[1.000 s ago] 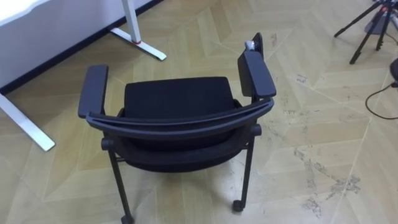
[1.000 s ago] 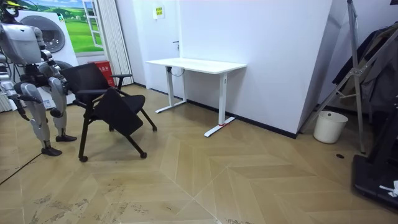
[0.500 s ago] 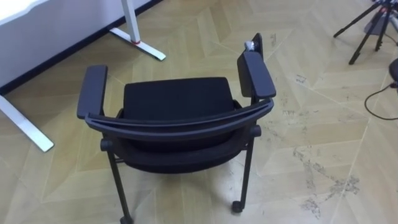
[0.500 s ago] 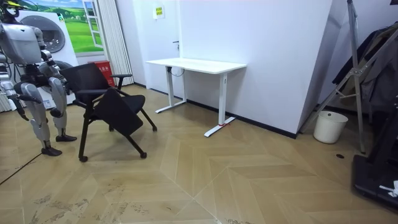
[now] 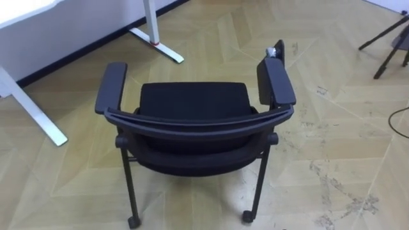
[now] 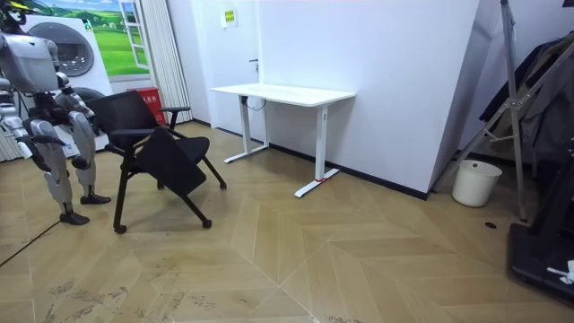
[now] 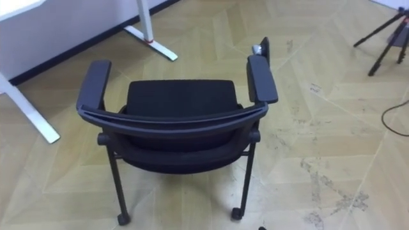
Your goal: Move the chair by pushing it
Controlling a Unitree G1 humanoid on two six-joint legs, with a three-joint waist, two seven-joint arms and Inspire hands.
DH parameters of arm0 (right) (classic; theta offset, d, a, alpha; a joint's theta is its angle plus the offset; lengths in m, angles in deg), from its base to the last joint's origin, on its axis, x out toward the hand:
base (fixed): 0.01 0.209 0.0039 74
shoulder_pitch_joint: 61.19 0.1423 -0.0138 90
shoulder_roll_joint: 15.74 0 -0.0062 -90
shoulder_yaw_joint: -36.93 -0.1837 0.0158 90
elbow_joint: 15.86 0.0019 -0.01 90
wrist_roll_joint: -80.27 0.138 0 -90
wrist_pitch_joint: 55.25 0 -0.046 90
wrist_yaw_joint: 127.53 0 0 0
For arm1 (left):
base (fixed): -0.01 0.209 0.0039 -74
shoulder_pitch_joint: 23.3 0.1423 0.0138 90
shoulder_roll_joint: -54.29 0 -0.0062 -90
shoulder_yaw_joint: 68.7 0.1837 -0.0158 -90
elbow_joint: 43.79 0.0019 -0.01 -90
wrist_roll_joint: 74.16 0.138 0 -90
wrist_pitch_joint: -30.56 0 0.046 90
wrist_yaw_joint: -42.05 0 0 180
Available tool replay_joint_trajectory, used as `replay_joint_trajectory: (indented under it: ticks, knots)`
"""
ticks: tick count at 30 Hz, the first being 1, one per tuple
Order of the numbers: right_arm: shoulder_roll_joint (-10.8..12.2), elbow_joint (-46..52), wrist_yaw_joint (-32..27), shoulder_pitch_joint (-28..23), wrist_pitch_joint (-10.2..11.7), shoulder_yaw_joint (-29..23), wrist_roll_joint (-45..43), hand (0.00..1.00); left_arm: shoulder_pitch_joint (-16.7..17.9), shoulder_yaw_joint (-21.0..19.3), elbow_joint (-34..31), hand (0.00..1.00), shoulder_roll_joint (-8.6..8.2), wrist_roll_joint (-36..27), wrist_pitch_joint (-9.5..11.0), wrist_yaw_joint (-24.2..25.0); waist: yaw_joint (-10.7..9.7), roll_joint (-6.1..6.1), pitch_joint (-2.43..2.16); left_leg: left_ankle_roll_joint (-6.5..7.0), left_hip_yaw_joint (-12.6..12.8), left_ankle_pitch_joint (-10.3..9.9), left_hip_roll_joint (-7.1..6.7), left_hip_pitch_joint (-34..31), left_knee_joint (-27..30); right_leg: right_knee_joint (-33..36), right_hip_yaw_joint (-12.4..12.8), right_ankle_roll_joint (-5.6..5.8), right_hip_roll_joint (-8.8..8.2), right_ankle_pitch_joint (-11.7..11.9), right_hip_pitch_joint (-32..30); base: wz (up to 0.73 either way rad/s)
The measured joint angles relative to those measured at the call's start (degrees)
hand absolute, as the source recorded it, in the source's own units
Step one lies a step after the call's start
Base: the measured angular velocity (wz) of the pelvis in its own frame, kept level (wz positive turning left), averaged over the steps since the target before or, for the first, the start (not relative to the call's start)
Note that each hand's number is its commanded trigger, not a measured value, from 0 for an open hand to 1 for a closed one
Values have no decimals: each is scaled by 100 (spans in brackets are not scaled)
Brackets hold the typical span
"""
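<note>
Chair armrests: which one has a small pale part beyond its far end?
The right armrest; a pale part shows at its far tip, the left armrest has none.

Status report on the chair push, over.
Chair untouched, backrest facing robot. Desk ahead, its feet near the chair's front. Tripod far right.

Desk (image 5: 22,7) cut off by upper left edge in eye views; top mostly lost, far end out of frame, white legs and feet seen. Front legs of chair (image 5: 195,105) hidden under seat. Small grey item (image 5: 274,50) at tip of right armrest too small to be identified. Tripod (image 5: 383,33) clipped by upper right corner.
</note>
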Motion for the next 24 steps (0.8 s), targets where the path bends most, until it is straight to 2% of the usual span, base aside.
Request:
replay_joint_trajectory:
  ticks: [5, 11, 16, 21, 23, 24]
  knots:
    - [-20, 51, -62, 70, 153, 3, 24, 0, 240, 12, -402, 0, 16, 9, 218, -291, 70, -15, -10, 0, -123, 0, -20, -7, -2, -7, -94, 5, -20, -27, 38, 7]
    - [-85, 40, -76, 83, 221, -167, -36, 0, 535, -133, -763, 0, 102, 843, 340, -733, 111, -21, -8, 0, -211, 0, -78, 16, 0, -47, -221, 31, -69, -43, 141, 12]
    - [-159, 31, -220, 85, 223, -326, -89, 0, 571, -331, -780, 0, 161, 944, 362, -1228, 226, 1, -1, 0, -213, 0, -77, 12, 16, -53, -222, 32, -70, -42, 151, 1]
    - [-256, 46, -313, 86, 226, -392, -107, 0, 723, -339, -1240, 0, 338, 952, 407, -1693, 238, 91, 4, 0, -308, 0, -83, 5, 39, -80, -299, 34, -71, -44, 199, 9]
    - [-315, 47, -388, 92, 228, -393, -109, 0, 715, -352, -1323, 0, 425, 1122, 431, -1915, 242, 202, -2, 0, -321, 0, -85, 24, 34, -85, -307, 35, -72, -44, 226, 2]
    - [-326, 45, -392, 92, 228, -393, -109, 0, 717, -365, -1346, 0, 444, 1228, 436, -1963, 245, 220, -8, 0, -321, 0, -85, 27, 32, -85, -308, 36, -72, -45, 231, 0]
